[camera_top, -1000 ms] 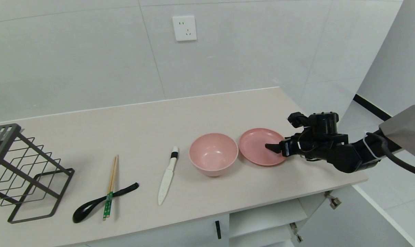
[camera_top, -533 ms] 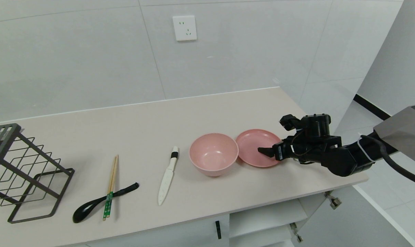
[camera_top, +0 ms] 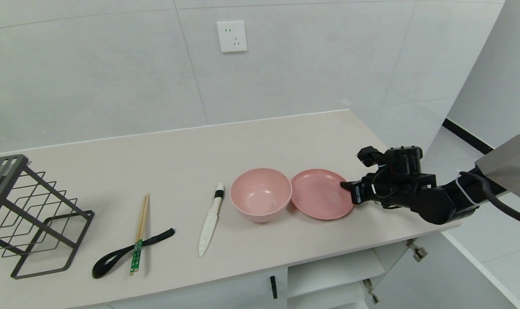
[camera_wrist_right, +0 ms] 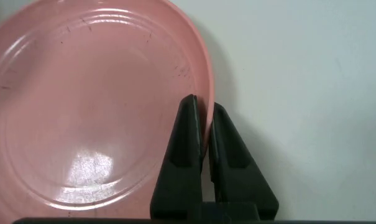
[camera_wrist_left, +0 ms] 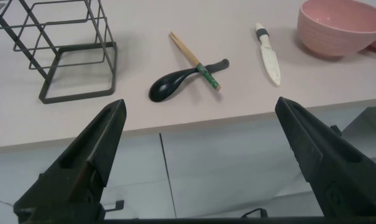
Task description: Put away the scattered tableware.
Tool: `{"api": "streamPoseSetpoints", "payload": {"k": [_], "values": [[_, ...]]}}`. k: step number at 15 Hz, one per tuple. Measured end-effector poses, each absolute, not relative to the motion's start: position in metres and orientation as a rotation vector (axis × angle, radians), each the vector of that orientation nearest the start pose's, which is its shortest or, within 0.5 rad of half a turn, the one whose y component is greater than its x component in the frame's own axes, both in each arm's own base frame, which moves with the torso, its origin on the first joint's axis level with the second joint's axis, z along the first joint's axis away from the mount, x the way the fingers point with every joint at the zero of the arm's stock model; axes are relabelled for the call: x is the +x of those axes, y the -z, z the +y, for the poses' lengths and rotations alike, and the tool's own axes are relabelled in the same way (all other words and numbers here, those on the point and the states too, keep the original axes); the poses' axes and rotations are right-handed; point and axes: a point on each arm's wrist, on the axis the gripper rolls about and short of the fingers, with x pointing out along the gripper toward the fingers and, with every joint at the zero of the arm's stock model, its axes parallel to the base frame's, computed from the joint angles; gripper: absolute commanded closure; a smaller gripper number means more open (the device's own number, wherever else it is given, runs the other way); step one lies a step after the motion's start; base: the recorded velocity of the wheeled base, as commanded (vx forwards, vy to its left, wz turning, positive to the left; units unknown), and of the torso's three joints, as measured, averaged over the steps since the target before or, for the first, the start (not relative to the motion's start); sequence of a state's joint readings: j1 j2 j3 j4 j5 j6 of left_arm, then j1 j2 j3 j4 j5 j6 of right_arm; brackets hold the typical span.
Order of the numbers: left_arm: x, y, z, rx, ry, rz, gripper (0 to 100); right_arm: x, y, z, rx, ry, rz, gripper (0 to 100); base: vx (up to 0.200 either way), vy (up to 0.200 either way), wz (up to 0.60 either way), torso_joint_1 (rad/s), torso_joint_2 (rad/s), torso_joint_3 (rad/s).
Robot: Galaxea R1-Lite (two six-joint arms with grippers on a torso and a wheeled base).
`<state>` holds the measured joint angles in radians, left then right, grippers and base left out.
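Note:
A pink plate point(camera_top: 320, 195) point(camera_wrist_right: 94, 106) lies on the counter, touching a pink bowl point(camera_top: 261, 194) point(camera_wrist_left: 340, 25) on its left. My right gripper point(camera_top: 345, 186) point(camera_wrist_right: 202, 106) is shut on the plate's right rim, one finger inside and one outside. Left of the bowl lie a white knife point(camera_top: 210, 219) point(camera_wrist_left: 268, 53), a pair of chopsticks point(camera_top: 138, 234) point(camera_wrist_left: 194, 53) and a black spoon point(camera_top: 126, 253) point(camera_wrist_left: 175, 81) crossing under them. My left gripper point(camera_wrist_left: 200, 162) hangs wide open in front of the counter's edge, holding nothing.
A black wire rack point(camera_top: 23, 214) point(camera_wrist_left: 57, 50) stands at the counter's point(camera_top: 178, 159) far left. The counter's right end is just beyond the plate. White cabinet fronts sit below the front edge, and a tiled wall with a socket point(camera_top: 232, 36) rises behind.
My right gripper drew back from over the plate's middle to its right rim and shut on it. The plate slid left against the bowl, and the bowl shifted slightly left.

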<state>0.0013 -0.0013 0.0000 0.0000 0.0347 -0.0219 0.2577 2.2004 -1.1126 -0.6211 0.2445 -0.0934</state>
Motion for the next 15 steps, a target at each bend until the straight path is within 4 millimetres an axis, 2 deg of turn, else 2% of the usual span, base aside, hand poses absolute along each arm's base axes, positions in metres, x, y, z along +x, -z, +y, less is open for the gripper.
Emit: {"api": "streamPoseSetpoints", "payload": {"k": [2,6,9,12,15], "values": [[-0.023,-0.076,0.001,-0.031,-0.036,-0.003,0,0.399,-0.085,0.108,-0.094,-0.501,0.436,100,0.0,0.0,0.0,0.0,0.0,0.0],[-0.023,-0.076,0.001,-0.03,-0.035,-0.004,0,0.394,-0.128,0.096,-0.115,-0.461,0.259,100,0.0,0.0,0.0,0.0,0.0,0.0],[-0.023,-0.076,0.001,-0.025,-0.035,-0.005,0,0.384,-0.146,0.092,-0.121,-0.454,0.175,100,0.0,0.0,0.0,0.0,0.0,0.0],[-0.023,-0.077,-0.001,0.017,0.03,-0.017,0,0.358,-0.165,0.086,-0.122,-0.453,0.128,100,0.0,0.0,0.0,0.0,0.0,0.0],[-0.024,-0.088,-0.001,0.033,0.038,-0.126,0,0.322,-0.185,0.078,-0.131,-0.454,0.087,100,0.0,0.0,0.0,0.0,0.0,0.0]]}}
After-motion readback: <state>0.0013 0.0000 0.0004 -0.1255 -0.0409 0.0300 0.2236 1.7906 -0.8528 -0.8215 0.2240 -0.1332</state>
